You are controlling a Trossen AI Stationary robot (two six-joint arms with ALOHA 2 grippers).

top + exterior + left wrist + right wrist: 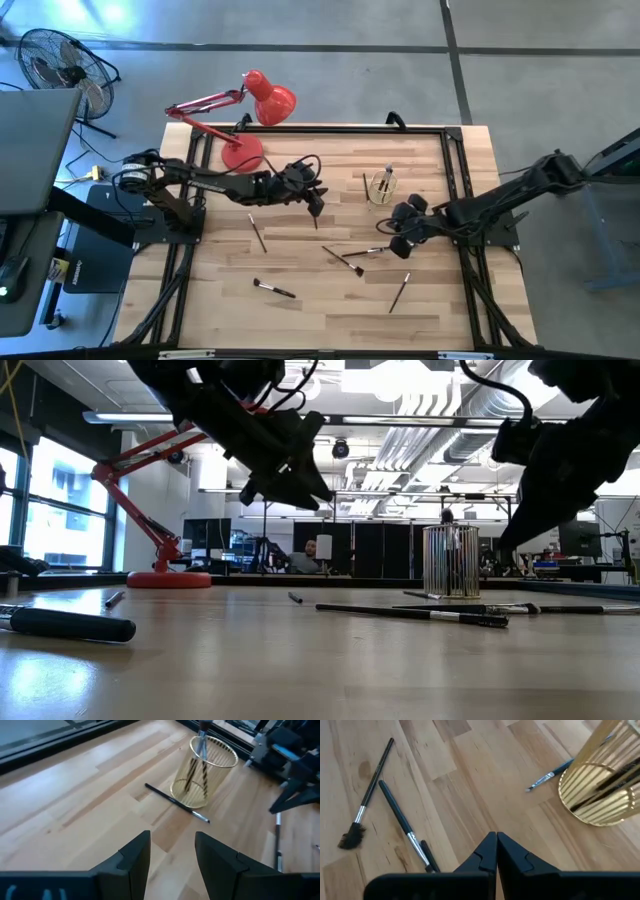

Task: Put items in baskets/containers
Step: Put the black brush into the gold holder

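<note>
A small cylindrical cup (381, 188) with fine yellowish vertical ribs stands upright on its base on the table's far side, a little right of the middle; a few brushes stand in it, leaning on its rim. One dark brush (175, 802) lies flat beside the cup. More brushes lie flat on the wood: two (370, 790) (402, 825) near the middle, and others (257, 232) (273, 289) (400, 292) farther off. My left gripper (172, 855) hangs open above the table's middle, left of the cup, with nothing between its fingers. My right gripper (496, 837) is shut and empty, above the wood just near-side of the cup.
A red desk lamp (245, 120) stands at the far left corner, its base on the table. A black frame rail (330, 128) runs along the far edge. Bare wood lies along the near edge.
</note>
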